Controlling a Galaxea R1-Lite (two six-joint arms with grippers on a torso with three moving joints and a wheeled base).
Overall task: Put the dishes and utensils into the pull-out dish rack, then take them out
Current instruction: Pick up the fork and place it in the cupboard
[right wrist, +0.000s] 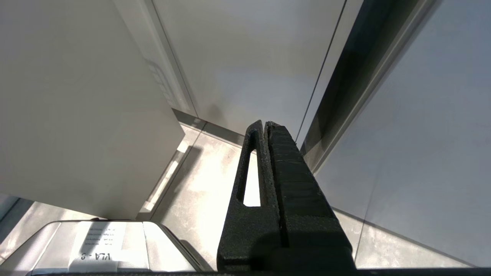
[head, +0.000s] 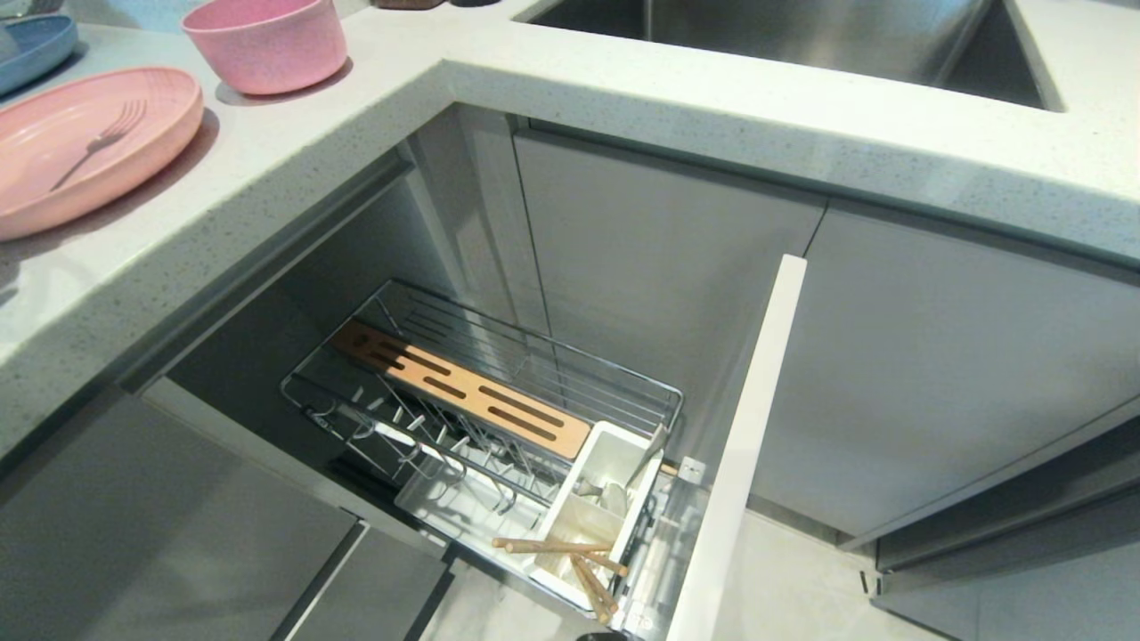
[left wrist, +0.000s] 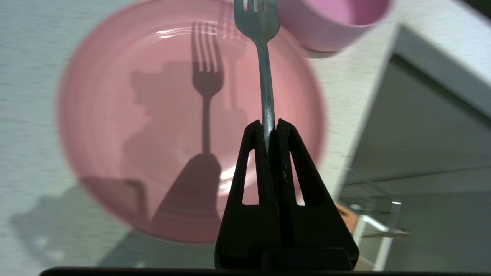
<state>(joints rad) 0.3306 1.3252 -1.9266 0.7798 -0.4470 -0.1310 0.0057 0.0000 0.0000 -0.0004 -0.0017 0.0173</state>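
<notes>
Looking down, we see the pull-out dish rack (head: 481, 401) open under the desk (head: 294, 160). Its white utensil caddy (head: 592, 512) holds the wooden chopsticks (head: 570, 556), lying tilted with their ends poking out over its rim. The tan wooden board (head: 463, 389) and the plate prongs have nothing on them. On the desk sit the pink plate (head: 80, 147) and, just behind it, the pink bowl (head: 267, 43); we see nothing inside the bowl. Our left end effector (left wrist: 270, 132) is pinched tight on the silver fork (left wrist: 262, 57), holding it above the plate. Our right end effector (right wrist: 264, 126) is closed with nothing in it, down by the floor. A label (right wrist: 98, 245) near it has small writing we cannot read.
</notes>
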